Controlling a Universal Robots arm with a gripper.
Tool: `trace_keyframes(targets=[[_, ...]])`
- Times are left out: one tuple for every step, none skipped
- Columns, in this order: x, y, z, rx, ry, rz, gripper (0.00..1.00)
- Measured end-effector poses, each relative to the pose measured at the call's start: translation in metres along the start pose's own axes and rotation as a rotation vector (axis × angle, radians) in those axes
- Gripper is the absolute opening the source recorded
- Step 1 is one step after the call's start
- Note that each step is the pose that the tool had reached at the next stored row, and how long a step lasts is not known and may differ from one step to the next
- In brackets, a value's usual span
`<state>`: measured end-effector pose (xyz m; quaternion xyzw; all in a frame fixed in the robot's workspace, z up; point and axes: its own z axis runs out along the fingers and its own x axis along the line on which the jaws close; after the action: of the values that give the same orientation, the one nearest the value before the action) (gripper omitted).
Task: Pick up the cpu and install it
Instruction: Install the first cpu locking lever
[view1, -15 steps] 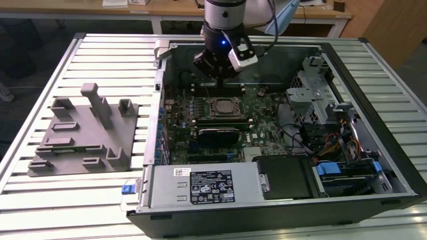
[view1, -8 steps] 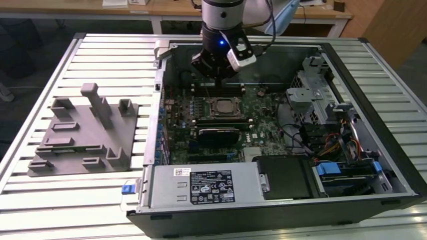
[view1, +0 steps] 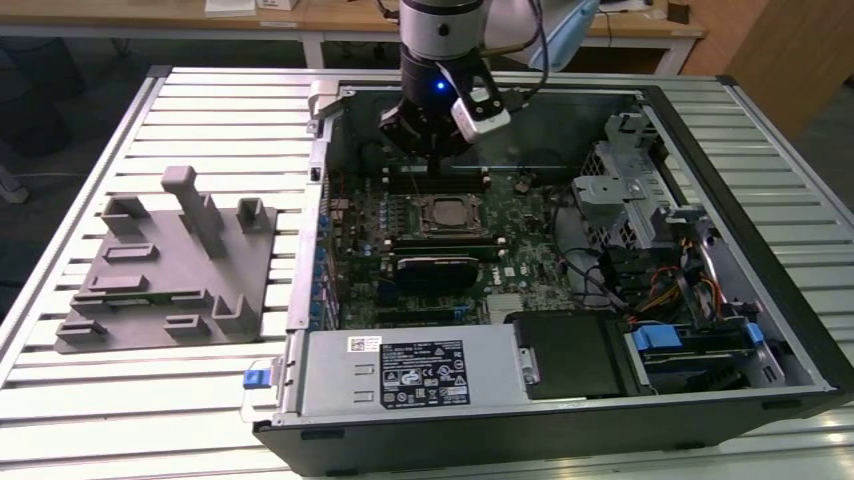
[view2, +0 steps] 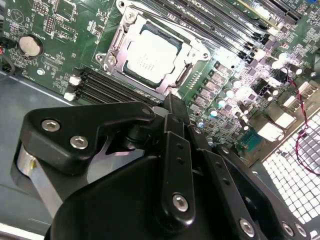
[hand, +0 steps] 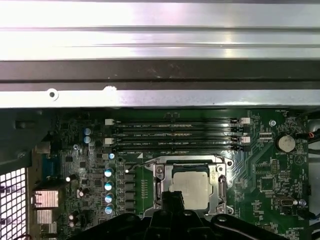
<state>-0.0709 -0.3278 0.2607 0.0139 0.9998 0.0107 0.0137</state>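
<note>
We find the cpu (view2: 152, 56) seated in its socket frame (view2: 112, 47) on the motherboard (view1: 514, 235), silvery-grey top facing up, with the metal frame lying around its edges. In the first wrist view the cpu (hand: 190, 187) sits just beyond the dark gripper (hand: 170, 199), whose tips overlap its near edge in that picture; we cannot tell whether they touch it. In the second wrist view the gripper (view2: 172, 100) appears narrow, its fingers (view2: 176, 107) drawn together with nothing between them, pointing toward the socket's near side.

In the exterior view the gripper (view1: 430, 150) hangs inside the open computer case (view1: 747, 150), above the far end of the board, with the cpu (view1: 446, 211) just nearer the camera than it. Four dark memory slots (hand: 175, 135) run beside the socket, and a round coin cell (hand: 285, 143) lies near them. A grey tray with upright posts (view1: 167, 270) rests on the slatted table (view1: 80, 400), at the exterior view's left of the case.

As to writing: faint print shows on the cpu top and along the memory slots, and a printed label (view1: 424, 375) lies on the power supply (view1: 334, 385). We leave all of it unread.
</note>
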Motion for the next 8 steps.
trace_keyframes(targets=[[0.0005,0.0,0.0,0.0,0.0001,-0.001,0.11],[0.0009,0.0,0.0,-0.0001,0.0,-0.003,0.11],[0.0014,0.0,0.0,-0.0001,0.0001,-0.005,0.11],[0.0018,0.0,0.0,-0.0001,0.0002,-0.006,0.11],[0.0022,-0.0001,0.0,-0.0002,0.0002,-0.008,0.11],[0.0027,-0.0001,0.0,-0.0003,0.0002,-0.009,0.11],[0.0031,-0.0001,0.0,-0.0003,0.0002,-0.011,0.11],[0.0036,-0.0001,0.0,-0.0004,0.0003,-0.013,0.11]])
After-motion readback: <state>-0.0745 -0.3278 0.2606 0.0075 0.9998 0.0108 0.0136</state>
